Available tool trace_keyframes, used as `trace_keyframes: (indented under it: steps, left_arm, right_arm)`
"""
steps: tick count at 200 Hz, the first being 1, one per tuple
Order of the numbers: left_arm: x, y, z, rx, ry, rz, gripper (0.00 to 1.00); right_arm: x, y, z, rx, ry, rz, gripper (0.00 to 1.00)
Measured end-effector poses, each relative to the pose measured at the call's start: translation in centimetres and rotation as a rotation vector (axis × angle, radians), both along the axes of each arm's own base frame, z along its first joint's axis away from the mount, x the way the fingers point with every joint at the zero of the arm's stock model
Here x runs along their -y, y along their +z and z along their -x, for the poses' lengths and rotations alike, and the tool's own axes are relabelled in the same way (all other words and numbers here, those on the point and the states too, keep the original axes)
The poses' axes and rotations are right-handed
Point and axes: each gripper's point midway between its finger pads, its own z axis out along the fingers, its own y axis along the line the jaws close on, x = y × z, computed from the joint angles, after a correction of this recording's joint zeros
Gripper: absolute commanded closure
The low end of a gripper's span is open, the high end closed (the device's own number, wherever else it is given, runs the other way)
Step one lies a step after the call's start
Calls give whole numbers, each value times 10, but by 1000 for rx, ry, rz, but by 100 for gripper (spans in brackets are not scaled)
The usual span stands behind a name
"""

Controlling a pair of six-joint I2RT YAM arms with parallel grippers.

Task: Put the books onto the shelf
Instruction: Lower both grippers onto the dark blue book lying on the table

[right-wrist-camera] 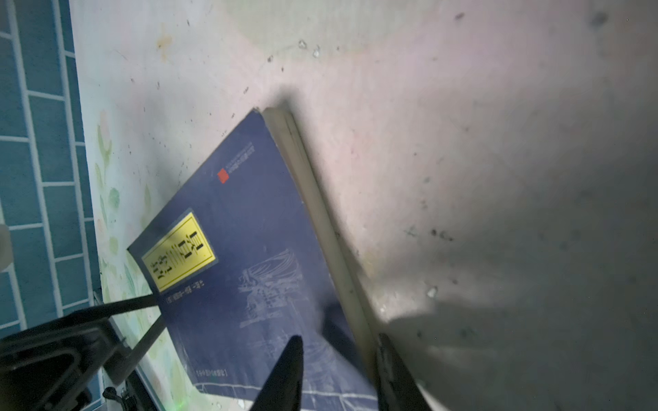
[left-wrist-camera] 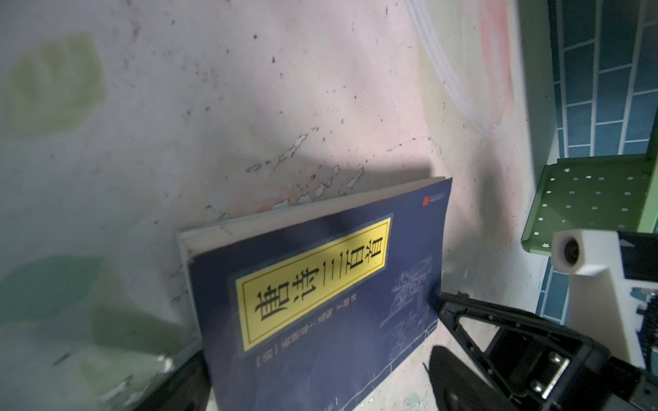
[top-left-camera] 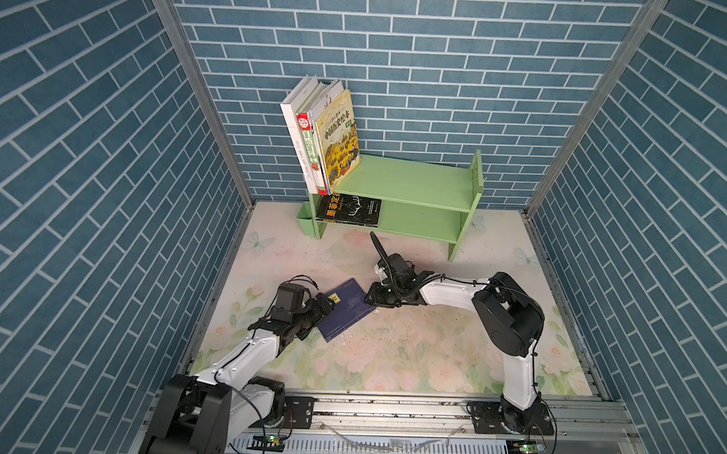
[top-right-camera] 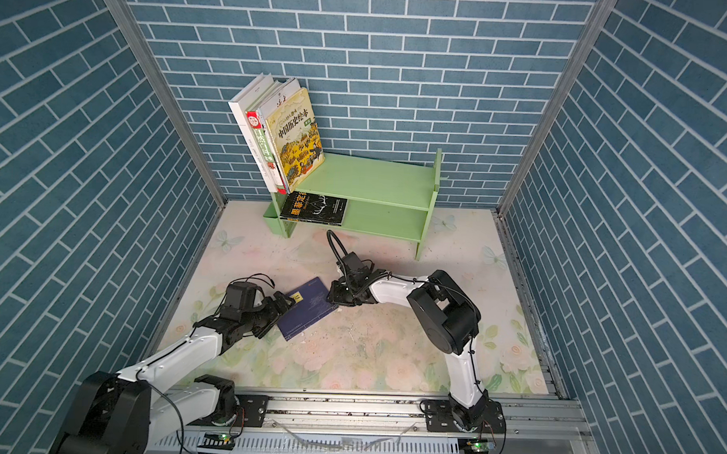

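A navy book [top-left-camera: 344, 308] [top-right-camera: 307, 307] with a yellow title label lies on the floral table between both grippers. My left gripper [top-left-camera: 319, 314] [left-wrist-camera: 317, 384] is open, its fingers standing wide on either side of the book's near-left corner. My right gripper [top-left-camera: 369, 299] [right-wrist-camera: 340, 356] straddles the book's [right-wrist-camera: 249, 267] page edge, one finger over the cover and one beside the pages; I cannot tell whether they press it. On the green shelf [top-left-camera: 417, 184] [top-right-camera: 376, 182], several books [top-left-camera: 340, 140] lean upright at the upper tier's left end. A black book [top-left-camera: 348, 211] lies flat on the lower tier.
Blue brick-pattern walls [top-left-camera: 105, 185] close in the left, right and back. A small green box [top-left-camera: 306, 220] hangs at the shelf's left foot. A metal rail [top-left-camera: 388, 407] with the arm bases runs along the table's front edge.
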Motion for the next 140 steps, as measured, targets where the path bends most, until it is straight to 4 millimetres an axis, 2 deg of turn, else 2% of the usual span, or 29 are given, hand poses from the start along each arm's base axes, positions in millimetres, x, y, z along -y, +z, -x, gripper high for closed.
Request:
trace_keyframes:
  steps: [28, 52, 85, 97, 106, 140]
  left_arm:
    - [-1, -1, -3, 7, 7, -6, 15]
    - [-1, 1, -6, 20, 13, -3, 31]
    - [5, 15, -17, 87, -7, 27, 52]
    - [6, 18, -20, 104, -9, 33, 59]
    - [6, 19, -20, 113, -16, 32, 61]
    - [8, 30, -22, 153, -32, 39, 71]
  right_arm:
    - [3, 16, 5, -15, -25, -54, 75]
    - [0, 39, 3, 5, -43, -119, 75]
    - [-3, 62, 0, 37, -56, -178, 75]
    - [-2, 64, -3, 42, -66, -185, 75]
    - [0, 62, -5, 43, -74, -183, 75]
    - [15, 44, -6, 11, -115, -157, 72]
